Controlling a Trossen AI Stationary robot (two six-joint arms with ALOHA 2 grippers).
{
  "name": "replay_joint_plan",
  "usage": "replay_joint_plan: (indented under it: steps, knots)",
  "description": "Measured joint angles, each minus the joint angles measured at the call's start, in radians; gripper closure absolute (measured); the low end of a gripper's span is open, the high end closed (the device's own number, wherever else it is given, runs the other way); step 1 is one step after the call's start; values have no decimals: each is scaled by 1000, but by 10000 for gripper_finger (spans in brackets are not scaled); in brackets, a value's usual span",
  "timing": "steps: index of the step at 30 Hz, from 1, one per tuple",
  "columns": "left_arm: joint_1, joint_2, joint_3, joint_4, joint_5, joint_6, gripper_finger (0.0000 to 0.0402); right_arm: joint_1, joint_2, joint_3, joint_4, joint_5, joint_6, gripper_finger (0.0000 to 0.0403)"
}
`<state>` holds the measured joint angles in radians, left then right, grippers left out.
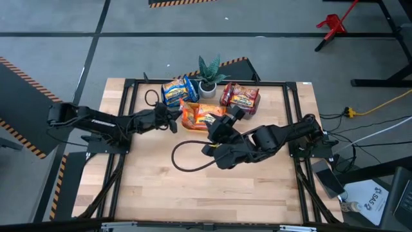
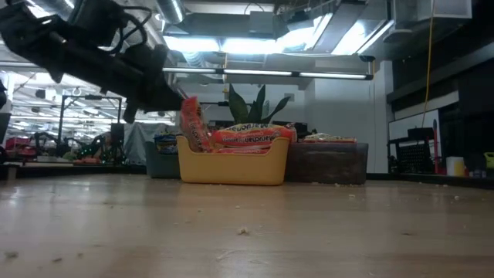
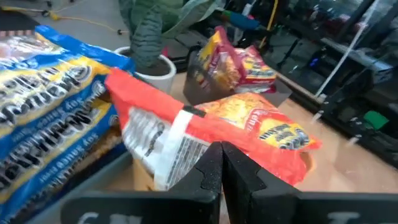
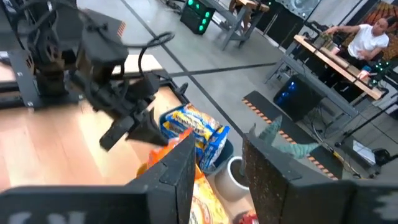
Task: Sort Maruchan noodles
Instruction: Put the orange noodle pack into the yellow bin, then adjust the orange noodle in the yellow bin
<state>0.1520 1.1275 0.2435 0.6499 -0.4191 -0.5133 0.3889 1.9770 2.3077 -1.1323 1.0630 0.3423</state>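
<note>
My worry is a snag: my left gripper, fingers pressed together on nothing, sits right at the edge of an orange packet that stands tilted in the yellow bin; any push could tip it out. My right gripper hovers empty with fingers parted, high above the table. The blue packets and red packets lie beyond, either side of a potted plant.

Both arms are dark, near-black, built from boxy links joined by rounded joint housings. A black cable runs in a loop from the right arm. The left arm carries black cabling along its links. Each wrist ends in two flat, dark, matte fingers with straight edges.
</note>
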Motion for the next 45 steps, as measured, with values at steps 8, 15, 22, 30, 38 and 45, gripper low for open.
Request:
replay_joint_plan:
  steps: [8, 15, 22, 30, 38, 45]
  knots:
    - [68, 0, 44, -45, 65, 24, 402, 3, 1, -96, -236, 8, 339, 285]
    - [115, 0, 44, -44, 125, 13, 402, -16, 4, -326, -85, -48, 416, 285]
    - [138, -1, 65, -32, 230, 8, 402, -82, 2, -472, 87, -90, 458, 285]
    - [134, -89, 214, -170, 379, 73, 402, -218, 2, -563, 203, -220, 367, 285]
    - [135, -147, 331, -640, 292, 176, 402, -367, 1, -683, 170, -297, 362, 323]
    - [135, -148, 286, -637, 288, 176, 402, -389, 1, -816, 243, -349, 395, 397]
